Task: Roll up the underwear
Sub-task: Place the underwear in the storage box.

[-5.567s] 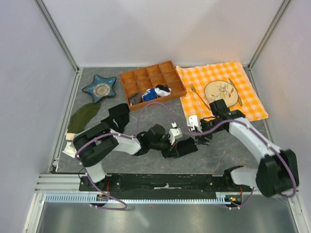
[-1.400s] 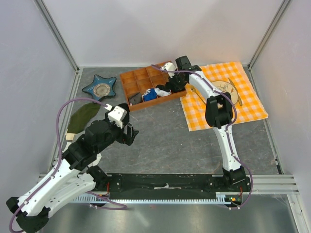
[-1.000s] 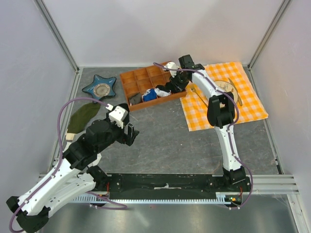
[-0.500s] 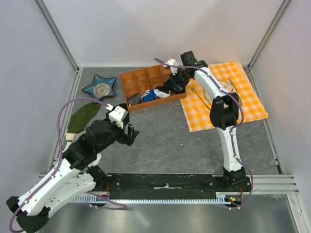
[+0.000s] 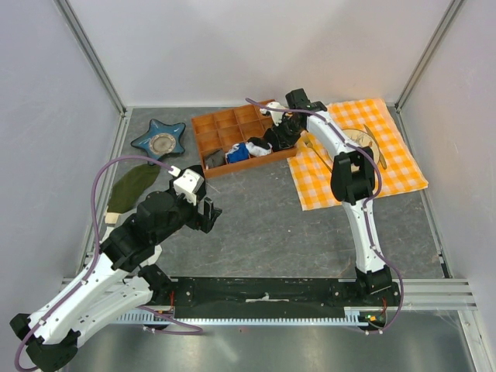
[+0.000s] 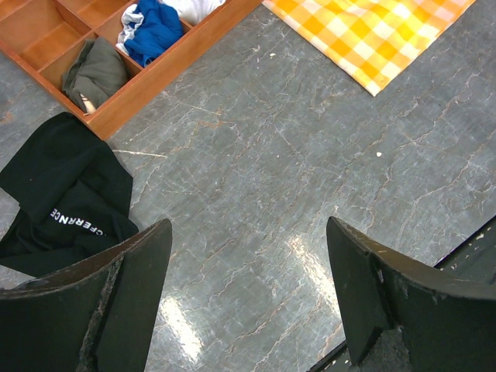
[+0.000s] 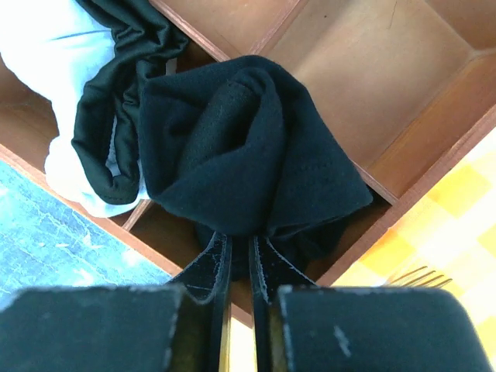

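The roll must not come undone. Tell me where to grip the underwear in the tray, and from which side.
Best pinch the underwear at its bunched lower fold, from above, where the right gripper is shut on it; the tray walls block the sides.

The underwear (image 7: 248, 155) is matt black knit cloth, soft. The tray (image 7: 372, 70) is smooth orange wood. The tabletop (image 6: 310, 194) looks like grey stone, faintly glossy. At two o'clock, the tablecloth (image 5: 399, 163) is woven check.
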Controlling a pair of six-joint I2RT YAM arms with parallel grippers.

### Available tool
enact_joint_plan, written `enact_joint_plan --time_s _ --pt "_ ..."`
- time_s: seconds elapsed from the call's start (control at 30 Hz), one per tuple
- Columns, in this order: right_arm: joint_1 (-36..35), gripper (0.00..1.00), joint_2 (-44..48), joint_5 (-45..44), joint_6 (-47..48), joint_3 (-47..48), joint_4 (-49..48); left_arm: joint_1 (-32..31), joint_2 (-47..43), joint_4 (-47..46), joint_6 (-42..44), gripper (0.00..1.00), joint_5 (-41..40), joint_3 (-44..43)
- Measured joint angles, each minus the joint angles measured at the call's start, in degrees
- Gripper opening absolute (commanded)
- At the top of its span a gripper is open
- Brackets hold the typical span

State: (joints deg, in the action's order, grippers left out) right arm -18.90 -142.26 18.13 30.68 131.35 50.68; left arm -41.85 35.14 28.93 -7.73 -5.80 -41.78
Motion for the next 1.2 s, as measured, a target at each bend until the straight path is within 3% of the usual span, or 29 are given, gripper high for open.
enact_joint_plan --time_s 0.13,0.3,0.5,0.87,0.97,1.0,1.1,1.2 --pt "-0.07 0.11 -1.29 -0.46 -0.42 1.42 0.57 -0.02 0.02 0.0 0.02 0.86 0.0 0.0" --pt "-0.11 0.32 -1.25 -0.46 -0.39 1.57 0.87 0.0 0.13 0.04 0.02 0.86 0.09 0.0" --pt "-0.11 0.45 -0.17 -0.17 0.0 0.85 0.92 0.0 0.11 0.15 0.02 0.86 0.13 0.0" --pt "0.0 0.51 4.96 1.22 0.22 -0.42 3.54 0.0 0.11 0.15 0.02 0.86 0.15 0.0" --pt "0.0 0.65 5.73 1.81 0.04 -0.39 3.63 0.0 0.11 0.15 0.02 0.86 0.13 0.0" --pt "0.02 0.75 5.86 2.38 -0.26 -0.39 3.41 0.0 0.11 0.15 0.02 0.86 0.15 0.0" --pt "0.17 0.85 5.9 4.04 -1.84 -0.42 2.08 0.0 0.11 0.15 0.02 0.86 0.15 0.0" --pt "0.33 0.89 5.9 5.27 -3.74 -0.42 -0.87 0.0 0.11 0.15 0.02 0.86 0.15 0.0"
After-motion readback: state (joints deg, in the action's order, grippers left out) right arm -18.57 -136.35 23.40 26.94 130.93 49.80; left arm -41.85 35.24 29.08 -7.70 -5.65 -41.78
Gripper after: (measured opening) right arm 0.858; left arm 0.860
